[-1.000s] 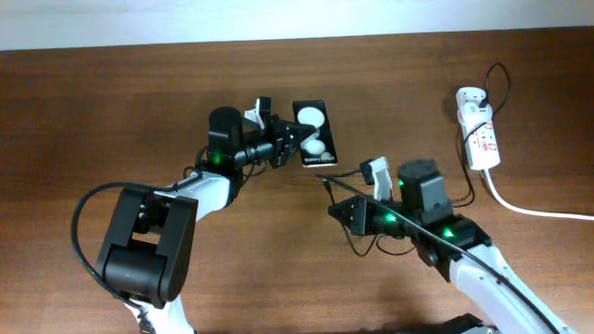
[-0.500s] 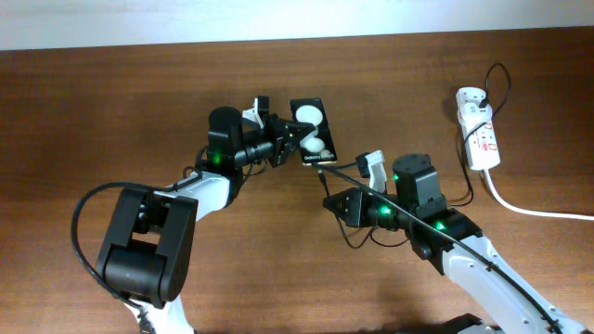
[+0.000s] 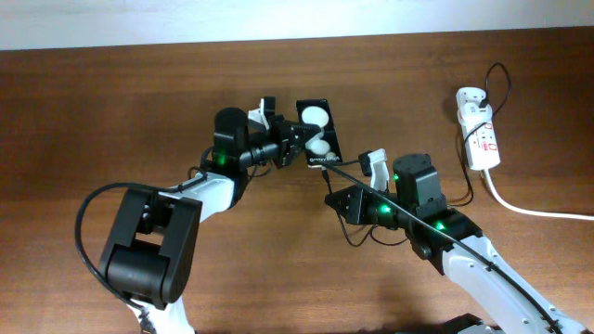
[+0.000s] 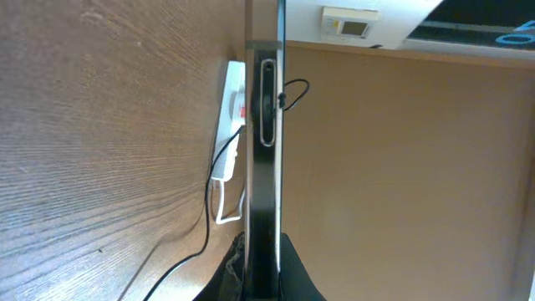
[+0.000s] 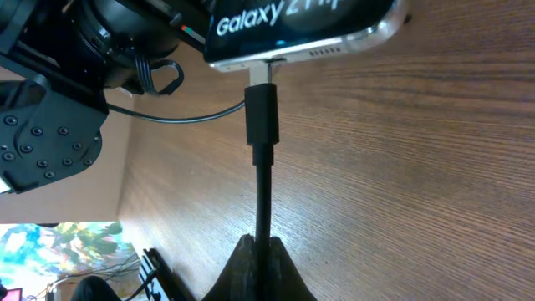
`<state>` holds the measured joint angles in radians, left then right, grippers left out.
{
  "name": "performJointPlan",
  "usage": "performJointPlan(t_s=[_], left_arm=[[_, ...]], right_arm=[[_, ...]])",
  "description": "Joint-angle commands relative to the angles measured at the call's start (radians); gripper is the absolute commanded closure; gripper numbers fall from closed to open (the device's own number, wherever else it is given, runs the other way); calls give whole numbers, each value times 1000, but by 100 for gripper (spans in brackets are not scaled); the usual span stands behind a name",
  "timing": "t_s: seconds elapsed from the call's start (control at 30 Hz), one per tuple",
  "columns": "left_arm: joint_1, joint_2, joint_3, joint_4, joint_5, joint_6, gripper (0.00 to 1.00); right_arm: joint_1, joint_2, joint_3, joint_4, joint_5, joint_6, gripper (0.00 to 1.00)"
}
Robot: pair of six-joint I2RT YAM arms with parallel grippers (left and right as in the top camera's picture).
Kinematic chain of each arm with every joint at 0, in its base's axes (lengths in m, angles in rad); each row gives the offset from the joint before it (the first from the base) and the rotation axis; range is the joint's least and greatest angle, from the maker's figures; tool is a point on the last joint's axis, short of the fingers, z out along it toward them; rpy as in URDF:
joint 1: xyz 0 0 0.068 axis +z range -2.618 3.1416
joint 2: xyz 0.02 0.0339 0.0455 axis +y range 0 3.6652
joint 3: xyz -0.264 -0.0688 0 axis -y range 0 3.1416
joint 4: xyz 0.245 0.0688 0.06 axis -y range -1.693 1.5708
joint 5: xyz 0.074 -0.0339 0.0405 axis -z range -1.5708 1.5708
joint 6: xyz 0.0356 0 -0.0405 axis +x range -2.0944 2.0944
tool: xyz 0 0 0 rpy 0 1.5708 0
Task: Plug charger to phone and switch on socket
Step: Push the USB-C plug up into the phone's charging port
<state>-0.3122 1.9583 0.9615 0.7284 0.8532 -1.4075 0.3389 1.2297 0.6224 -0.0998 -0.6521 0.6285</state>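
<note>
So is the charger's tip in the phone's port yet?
Partly in: in the right wrist view the charger tip meets the phone port, but bare metal shows between them, so not seated.

Overhead looks down; close wrist views share phone

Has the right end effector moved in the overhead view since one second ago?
Yes. Judged against the fixed socket, the right end effector has shifted slightly up the picture, toward the phone, bringing the charger tip to the phone's edge.
</note>
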Motion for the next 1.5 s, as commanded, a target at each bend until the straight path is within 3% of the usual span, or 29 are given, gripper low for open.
performJointPlan(t_s=[0.0, 0.83, 1.03, 1.17, 1.27, 1.4, 1.43, 1.47], left_arm=[[-1, 3, 26, 19, -4, 21, 100], [-35, 3, 26, 20, 49, 77, 100], [-35, 3, 26, 19, 106, 84, 100], [-35, 3, 25, 3, 127, 175, 100], [-35, 3, 25, -103, 127, 280, 100], [-35, 3, 25, -143, 131, 307, 100], [-35, 3, 25, -143, 131, 307, 100], [-34, 3, 25, -143, 131, 307, 100]], right_arm=[[-5, 6, 2, 2, 15, 2, 96], [-5, 8, 2, 37, 138, 17, 96], [-5, 117, 2, 128, 129, 62, 96], [-6, 121, 2, 181, 130, 61, 96], [-6, 121, 3, 187, 130, 61, 96], [-7, 121, 2, 187, 134, 61, 96], [-6, 121, 3, 185, 133, 61, 87], [-7, 121, 2, 181, 124, 60, 60]])
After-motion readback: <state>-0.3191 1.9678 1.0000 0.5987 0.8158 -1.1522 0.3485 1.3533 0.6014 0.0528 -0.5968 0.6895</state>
